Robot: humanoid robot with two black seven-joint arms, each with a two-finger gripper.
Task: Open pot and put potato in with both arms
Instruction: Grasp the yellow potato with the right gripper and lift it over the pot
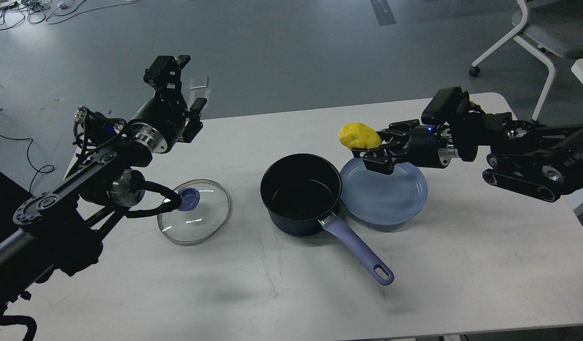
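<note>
Right gripper (pixel 367 148) clamped on potato (pixel 359 135), centre-right, above plate (pixel 400 199) beside open pot (pixel 301 192). Left gripper (pixel 185 87) upper left, empty, fingers spread.

Navy pot (pixel 301 199) with lavender handle, yellow potato (pixel 359 136), blue plate (pixel 391 201), white table (pixel 462 265).

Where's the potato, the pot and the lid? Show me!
potato (pixel 359 135), head view, middle of its yellow top, held in the right gripper.
pot (pixel 291 222), head view, dark outer wall at the front.
lid (pixel 206 215), head view, clear glass right of the blue knob.
</note>
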